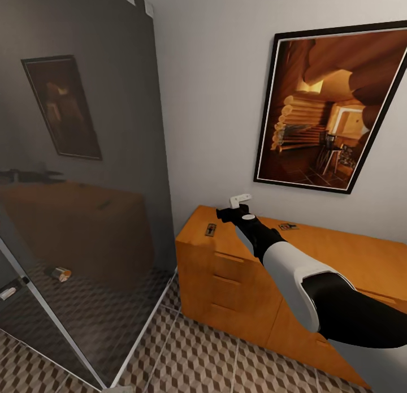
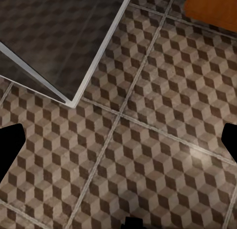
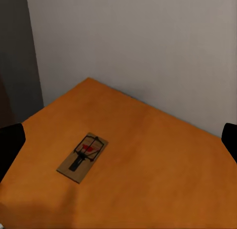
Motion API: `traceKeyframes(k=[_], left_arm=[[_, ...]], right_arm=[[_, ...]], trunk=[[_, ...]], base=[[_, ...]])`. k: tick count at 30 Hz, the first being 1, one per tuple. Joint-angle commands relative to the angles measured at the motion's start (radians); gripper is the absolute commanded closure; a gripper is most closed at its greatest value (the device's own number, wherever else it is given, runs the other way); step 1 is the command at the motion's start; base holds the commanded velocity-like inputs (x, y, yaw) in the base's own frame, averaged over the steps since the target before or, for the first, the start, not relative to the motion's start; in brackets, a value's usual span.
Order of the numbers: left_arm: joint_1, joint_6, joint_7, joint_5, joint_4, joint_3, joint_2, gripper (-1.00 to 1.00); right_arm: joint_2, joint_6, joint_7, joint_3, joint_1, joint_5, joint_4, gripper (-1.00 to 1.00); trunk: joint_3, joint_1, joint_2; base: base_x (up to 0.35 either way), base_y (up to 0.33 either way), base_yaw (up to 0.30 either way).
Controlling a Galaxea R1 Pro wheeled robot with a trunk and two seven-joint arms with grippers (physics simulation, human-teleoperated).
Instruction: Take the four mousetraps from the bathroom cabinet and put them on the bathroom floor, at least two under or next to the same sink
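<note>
The orange-brown cabinet (image 1: 350, 257) stands against the white wall. Two mousetraps lie flat on its top, one near the left corner (image 1: 211, 229) and one further right (image 1: 288, 227). My right gripper (image 1: 227, 214) hovers above the top between them, close to the left one. In the right wrist view that mousetrap (image 3: 83, 157) lies ahead on the cabinet top (image 3: 158, 155), and the right gripper (image 3: 118, 147) is open with nothing between its fingertips (image 3: 10, 145). My left gripper (image 2: 118, 145) is open over the cube-patterned bathroom floor (image 2: 148, 140).
A tall glass partition (image 1: 85, 184) with a pale frame stands left of the cabinet, its bottom rail (image 2: 94, 66) crossing the floor. A small orange-and-white object (image 1: 61, 274) lies behind the glass. A framed picture (image 1: 330, 107) hangs above the cabinet. Patterned floor (image 1: 215, 359) lies before the drawers.
</note>
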Motion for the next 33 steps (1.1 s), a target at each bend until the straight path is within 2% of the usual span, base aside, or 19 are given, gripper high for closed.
traceKeyframes(k=[1, 33], left_arm=[[-0.001, -0.005, 0.003, 0.003, 0.003, -0.008, -0.001, -1.00], [-0.001, -0.003, 0.003, 0.003, 0.003, -0.008, -0.001, -1.00]], right_arm=[[0.000, 0.007, -0.005, 0.004, -0.001, 0.007, -0.001, -1.00], [0.000, -0.022, -0.004, 0.003, 0.000, 0.006, 0.046, -1.00]], trunk=[[-0.002, 0.001, -0.002], [-0.002, 0.001, -0.002]], base=[[0.000, 0.000, 0.000], [0.000, 0.000, 0.000]])
